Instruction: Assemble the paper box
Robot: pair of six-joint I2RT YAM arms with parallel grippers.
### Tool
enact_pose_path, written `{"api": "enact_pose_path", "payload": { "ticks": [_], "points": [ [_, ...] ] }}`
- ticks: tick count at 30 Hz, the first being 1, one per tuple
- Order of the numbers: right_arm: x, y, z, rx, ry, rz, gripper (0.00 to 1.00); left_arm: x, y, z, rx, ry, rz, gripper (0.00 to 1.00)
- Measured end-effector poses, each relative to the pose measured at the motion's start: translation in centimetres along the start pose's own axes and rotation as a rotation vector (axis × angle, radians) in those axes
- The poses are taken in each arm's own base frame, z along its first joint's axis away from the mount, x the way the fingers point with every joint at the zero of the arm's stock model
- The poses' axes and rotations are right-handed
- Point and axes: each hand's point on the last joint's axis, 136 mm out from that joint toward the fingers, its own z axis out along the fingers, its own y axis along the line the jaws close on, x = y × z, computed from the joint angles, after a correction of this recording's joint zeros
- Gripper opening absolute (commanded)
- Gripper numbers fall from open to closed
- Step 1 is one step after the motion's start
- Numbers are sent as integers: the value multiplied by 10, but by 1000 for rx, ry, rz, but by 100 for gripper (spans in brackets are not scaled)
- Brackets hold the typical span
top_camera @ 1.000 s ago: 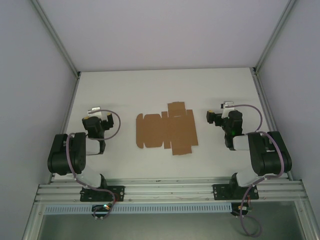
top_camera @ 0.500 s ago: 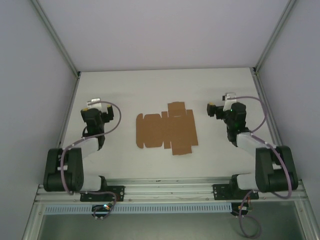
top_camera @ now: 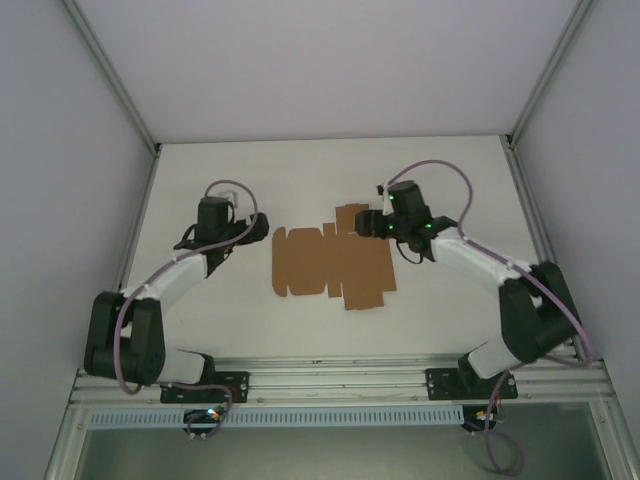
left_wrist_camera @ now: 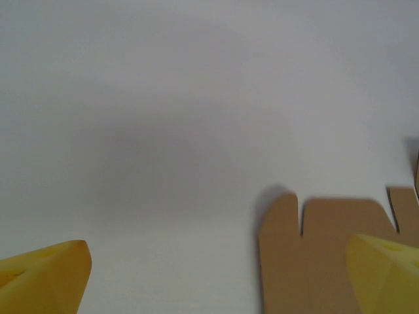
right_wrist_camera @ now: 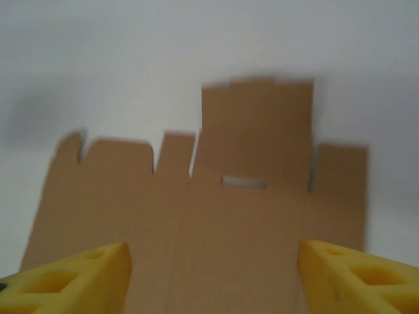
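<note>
Brown paper box (top_camera: 333,265), right arm (top_camera: 480,262) nearer

Both arms lean out from their bases toward the paper box (top_camera: 330,265). The left arm (top_camera: 170,280) stretches forward and bends inward, with the left hand (top_camera: 250,230) just off the box's left edge. Its yellow fingers (left_wrist_camera: 39,275) are spread wide with nothing between them. The right arm (top_camera: 480,262) arcs in from the opposite side, and the right hand (top_camera: 368,222) is over the box's far right part. Its fingers (right_wrist_camera: 357,275) are parted and seem to be well above the card, though the blur makes that hard to judge.
</note>
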Motion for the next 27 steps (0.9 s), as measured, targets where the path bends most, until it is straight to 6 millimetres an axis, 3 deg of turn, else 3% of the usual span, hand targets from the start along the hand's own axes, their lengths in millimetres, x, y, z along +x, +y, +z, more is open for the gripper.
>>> {"api": "enact_pose_path", "payload": {
  "ticks": [3, 9, 22, 27],
  "points": [
    [29, -12, 26, 46, 121, 54, 62, 20, -4, 11, 40, 87, -62, 100],
    [71, -40, 54, 133, 267, 128, 58, 35, -22, 20, 136, 158, -122, 100],
    [64, -46, 63, 86, 195, 204, 54, 66, -60, 43, 319, 287, -178, 100],
    [61, -44, 65, 66, 170, 216, 54, 63, -72, 44, 386, 283, -196, 89]
  ]
}}
